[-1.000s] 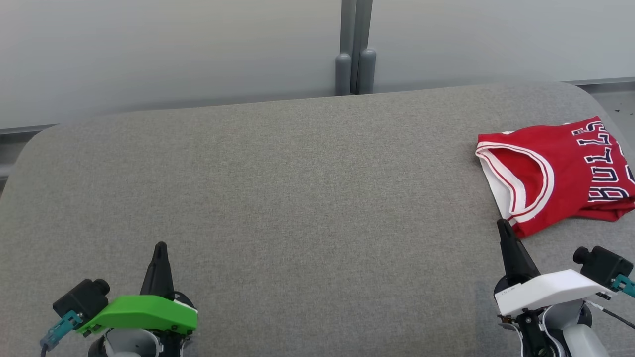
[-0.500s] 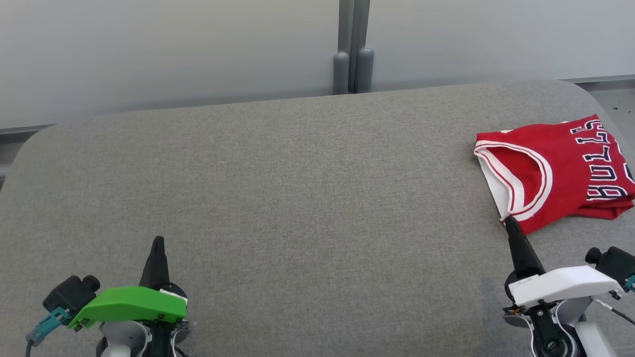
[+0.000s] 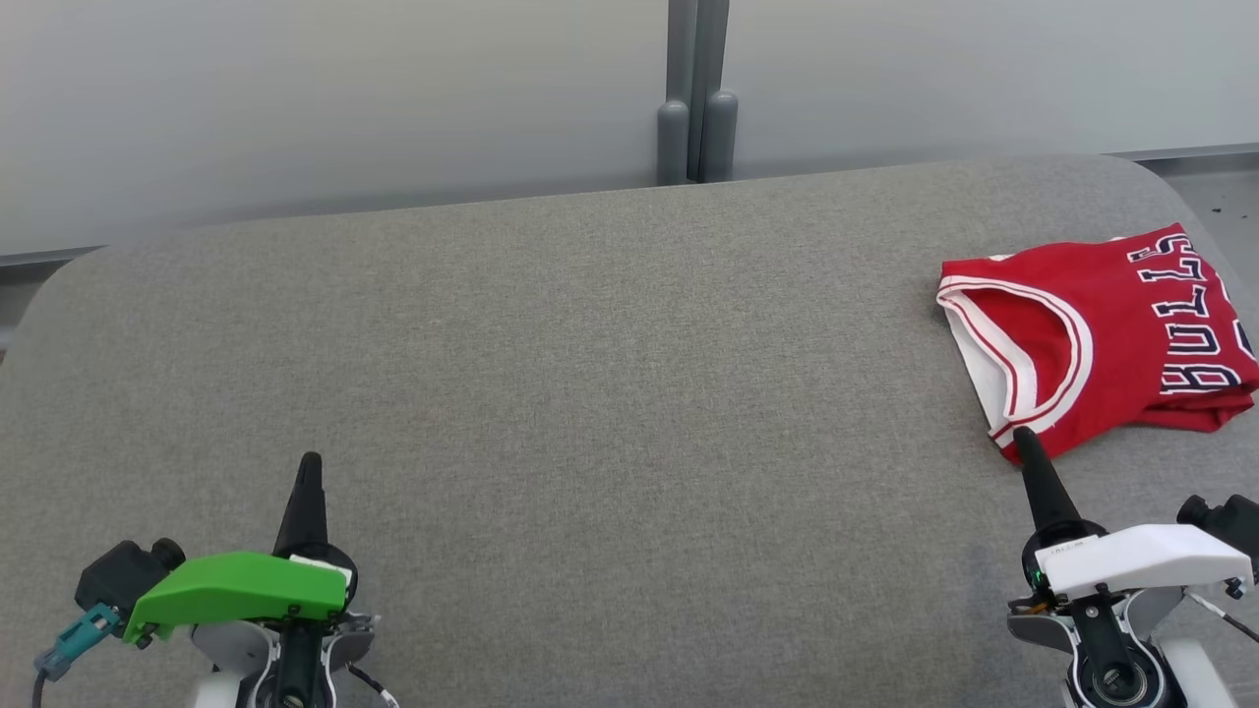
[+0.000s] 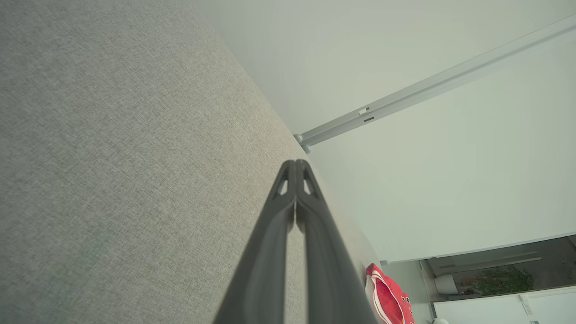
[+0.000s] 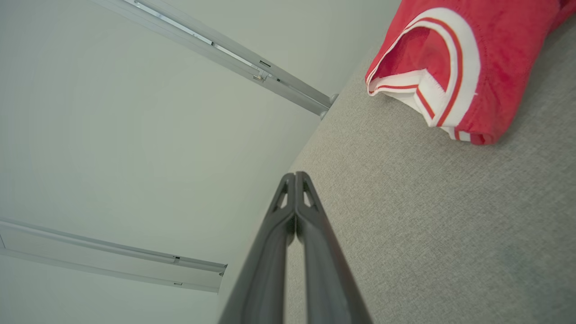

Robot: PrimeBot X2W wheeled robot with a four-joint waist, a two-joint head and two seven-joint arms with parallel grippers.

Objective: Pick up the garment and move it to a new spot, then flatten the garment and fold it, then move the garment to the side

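Jaws of the left gripper (image 3: pixel 310 462) pressed shut tip to tip, empty, at the lower left of the head view over bare grey table (image 3: pixel 610 374). Jaws of the right gripper (image 3: pixel 1023 438) likewise closed on nothing, at the lower right, tip just beside the near corner of the garment (image 3: pixel 1102 334); a strip of bare table between the two in the right wrist view. Garment a red jersey with white-and-red trim and dark lettering, doubled over and slightly rumpled, resting on the table at the right edge of the frame, well apart from the left gripper. Green cover (image 3: pixel 236 590) behind the left jaws, white cover (image 3: pixel 1141 560) behind the right. Beyond the table's far edge, pale wall panels (image 3: pixel 344 98) and a grey post (image 3: pixel 696 108) at top centre.
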